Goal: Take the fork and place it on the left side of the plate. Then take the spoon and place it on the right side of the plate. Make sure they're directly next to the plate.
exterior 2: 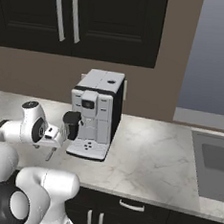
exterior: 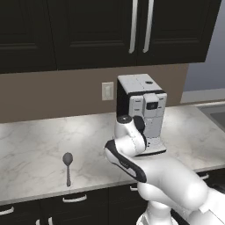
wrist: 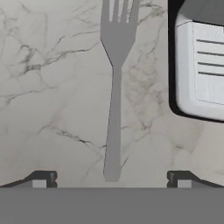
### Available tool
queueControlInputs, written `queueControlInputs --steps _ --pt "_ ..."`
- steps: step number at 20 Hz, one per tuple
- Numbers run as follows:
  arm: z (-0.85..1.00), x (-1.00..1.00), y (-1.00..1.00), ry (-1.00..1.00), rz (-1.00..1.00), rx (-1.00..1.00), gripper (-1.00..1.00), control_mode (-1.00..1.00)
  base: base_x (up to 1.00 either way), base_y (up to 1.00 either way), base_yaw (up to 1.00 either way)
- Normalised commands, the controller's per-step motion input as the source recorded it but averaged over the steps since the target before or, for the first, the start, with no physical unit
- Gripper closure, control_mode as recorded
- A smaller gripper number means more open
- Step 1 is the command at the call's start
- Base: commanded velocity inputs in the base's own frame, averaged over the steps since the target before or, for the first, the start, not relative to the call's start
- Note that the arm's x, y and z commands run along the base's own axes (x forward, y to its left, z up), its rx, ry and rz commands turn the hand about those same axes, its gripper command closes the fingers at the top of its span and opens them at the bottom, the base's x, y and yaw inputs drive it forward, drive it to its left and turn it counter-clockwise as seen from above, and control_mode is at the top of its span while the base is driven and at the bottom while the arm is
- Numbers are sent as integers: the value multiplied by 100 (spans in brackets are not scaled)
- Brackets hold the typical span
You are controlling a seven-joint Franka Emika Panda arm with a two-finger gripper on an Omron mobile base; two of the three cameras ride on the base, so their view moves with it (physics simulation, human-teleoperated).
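While the spoon [exterior: 67,166] is lying far left on the counter [exterior: 30,145], the gripper [wrist: 111,180] is hovering with its fingers spread wide over the fork [wrist: 115,83], which is lying beside the coffee machine [wrist: 201,61]; closing off-centre is risking skidding the thin handle away.

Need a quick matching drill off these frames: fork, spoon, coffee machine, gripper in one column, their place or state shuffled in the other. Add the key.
Things:
1. fork
2. spoon
3. coffee machine
4. gripper

Place or state:
A. stands upright at the back of the counter, against the wall
B. open, fingers wide apart above the marble
C. lies flat between the fingertips in the hand view, tines pointing away
D. lies alone near the counter's front edge, left of the arm

Pairs: 1-C, 2-D, 3-A, 4-B
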Motion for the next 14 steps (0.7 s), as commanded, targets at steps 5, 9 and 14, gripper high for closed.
queueControlInputs --steps 5,9,14 --pt "-19 28 2 1 0 0 -100 -100 0 0 0" --pt "-26 27 9 1 0 0 -100 -100 0 0 0" --pt "-29 22 8 0 0 -1 -100 -100 0 0 0"
